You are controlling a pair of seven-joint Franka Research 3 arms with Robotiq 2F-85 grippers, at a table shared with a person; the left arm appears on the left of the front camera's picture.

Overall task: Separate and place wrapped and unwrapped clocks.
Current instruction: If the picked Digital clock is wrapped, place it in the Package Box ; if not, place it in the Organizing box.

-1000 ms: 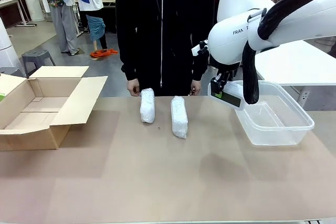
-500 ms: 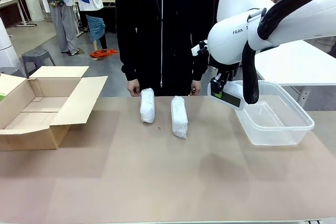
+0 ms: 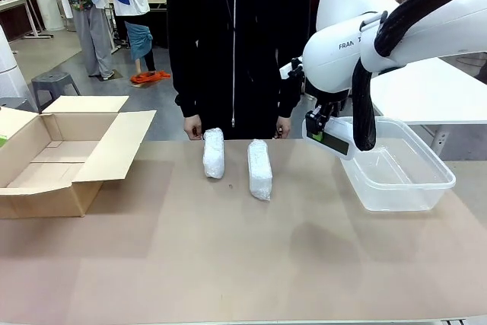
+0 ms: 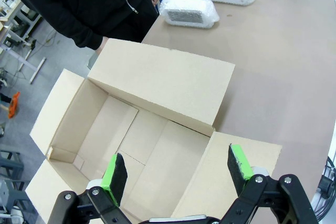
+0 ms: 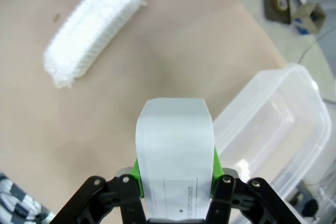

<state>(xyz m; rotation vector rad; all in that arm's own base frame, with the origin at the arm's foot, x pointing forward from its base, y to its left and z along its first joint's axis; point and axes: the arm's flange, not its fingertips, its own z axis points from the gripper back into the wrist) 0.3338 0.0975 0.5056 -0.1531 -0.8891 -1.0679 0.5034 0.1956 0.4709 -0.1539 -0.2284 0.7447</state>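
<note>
1. The brown table is bare along its near edge.
2. At the robot's left, an open cardboard box is set on the table with its flaps spread.
3. The left gripper is held above the box, its jaws spread wide, and nothing is gripped between its green pads.
4. At the robot's right, a clear plastic container is set on the table.
5. The bare white clock is clamped between the pads of the right gripper, lifted clear of the table at the container's rim on the side toward the bundles.
6. In the right wrist view, the clock is seen squeezed between the two green pads, with the container below and beyond it.
7. Toward the far edge, two wrapped clocks are laid side by side but apart: the left bundle and the right bundle, the latter nearer the container.
8. Beyond them, a person in black is stood at the far edge, with one hand near the left bundle.
</note>
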